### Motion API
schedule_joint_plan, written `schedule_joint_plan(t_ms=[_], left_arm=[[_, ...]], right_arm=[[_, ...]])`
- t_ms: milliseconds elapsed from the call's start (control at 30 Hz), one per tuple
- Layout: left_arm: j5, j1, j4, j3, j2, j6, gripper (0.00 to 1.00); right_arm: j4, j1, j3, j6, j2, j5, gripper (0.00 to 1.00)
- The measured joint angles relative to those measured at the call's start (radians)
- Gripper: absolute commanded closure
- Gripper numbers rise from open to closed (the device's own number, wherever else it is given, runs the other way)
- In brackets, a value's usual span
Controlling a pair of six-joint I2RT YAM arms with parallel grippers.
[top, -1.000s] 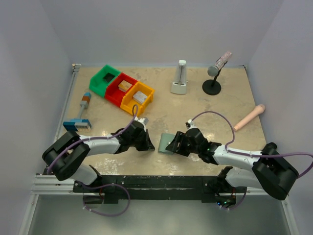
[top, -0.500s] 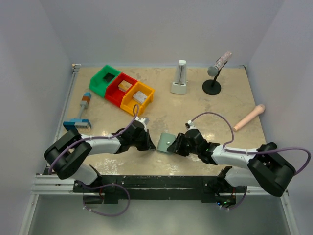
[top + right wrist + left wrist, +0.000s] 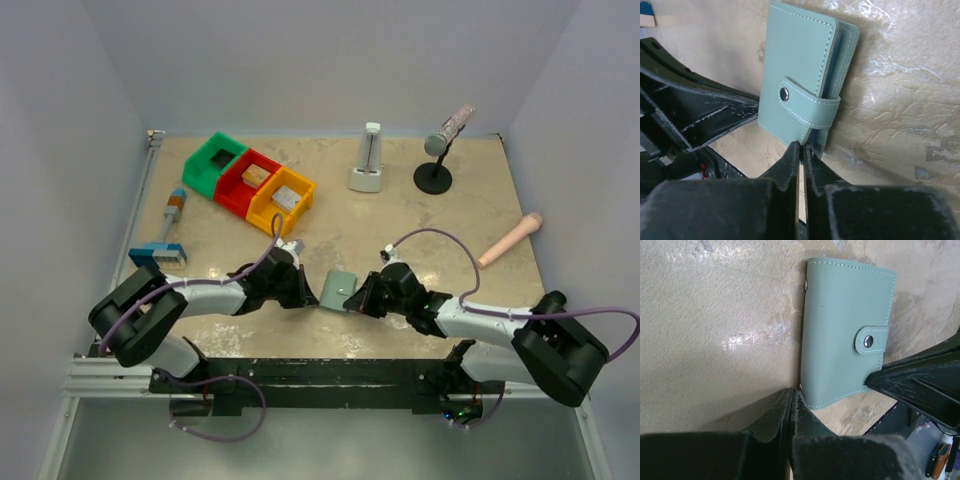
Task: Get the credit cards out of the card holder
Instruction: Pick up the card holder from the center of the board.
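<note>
right gripper [image 3: 800,146] closed on the card holder's corner; left gripper [image 3: 791,392] closed, empty, tips against snapped-shut card holder [image 3: 840,330]; no credit cards out yet.

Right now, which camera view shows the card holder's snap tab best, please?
Right wrist: the tab wraps around the edge of the closed card holder, snap fastened. Left wrist shows only its end; top view, just a teal patch.
</note>
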Motion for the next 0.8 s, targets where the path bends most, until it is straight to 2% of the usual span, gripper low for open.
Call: schedule_joint_plan(t_ms=[267, 367, 533, 567, 600, 633, 700, 800], left_arm=[[-0.021, 0.042, -0.031, -0.063, -0.089, -0.019, 0.99], [-0.069, 0.079, -0.063, -0.123, -0.199, -0.043, 0.77], [-0.062, 0.116, -0.053, -0.182, -0.348, -0.053, 0.64], [-0.044, 0.119, -0.044, -0.182, -0.365, -0.052, 0.56], [-0.023, 0.119, -0.041, -0.179, -0.379, -0.051, 0.4], [-0.001, 0.12, -0.034, -0.179, -0.394, -0.048, 0.29], [0.038, 0.12, -0.005, -0.184, -0.428, -0.058, 0.0], [0.085, 0.12, 0.109, -0.245, -0.527, -0.096, 0.0]], right_arm=[[-0.095, 0.0, -0.005, -0.041, -0.164, 0.0, 1.0], [-0.192, 0.0, 0.007, -0.1, -0.255, -0.008, 1.0], [-0.358, 0.0, 0.082, -0.205, -0.386, -0.04, 1.0], [-0.382, 0.0, 0.099, -0.224, -0.417, -0.049, 1.0], [-0.405, 0.0, 0.114, -0.239, -0.445, -0.061, 1.0], [-0.42, 0.0, 0.126, -0.251, -0.468, -0.068, 1.0], [-0.453, 0.0, 0.147, -0.274, -0.526, -0.092, 1.0], [-0.481, 0.001, 0.153, -0.292, -0.586, -0.125, 1.0]])
